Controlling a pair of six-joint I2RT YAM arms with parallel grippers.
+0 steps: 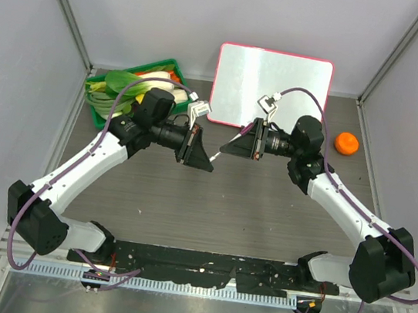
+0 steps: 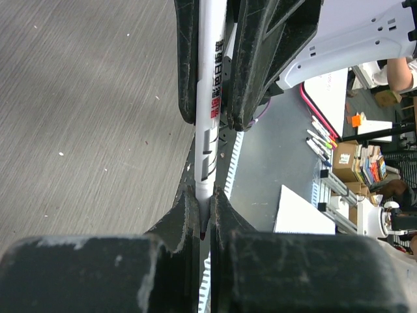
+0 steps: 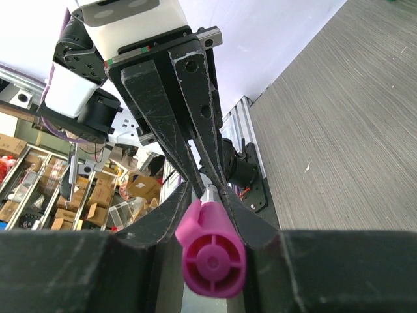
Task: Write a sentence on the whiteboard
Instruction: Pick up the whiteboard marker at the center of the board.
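Observation:
The whiteboard point(image 1: 271, 87) lies at the back of the table, white with a pink-red frame; no sentence shows on it. My two grippers meet tip to tip at mid-table, in front of the board. The left gripper point(image 1: 208, 164) point(image 2: 203, 208) is shut on the end of a white marker point(image 2: 210, 98) point(image 1: 216, 157). The right gripper point(image 1: 223, 150) point(image 3: 207, 195) is closing on the marker's magenta cap point(image 3: 212, 257). Each wrist view shows the other gripper's black fingers point(image 2: 260, 59) point(image 3: 163, 85) around the same marker.
A green tray point(image 1: 164, 65) with vegetables stands at the back left, behind the left arm. A small orange object point(image 1: 346, 143) lies at the right, beside the right arm. Grey walls close the table on three sides.

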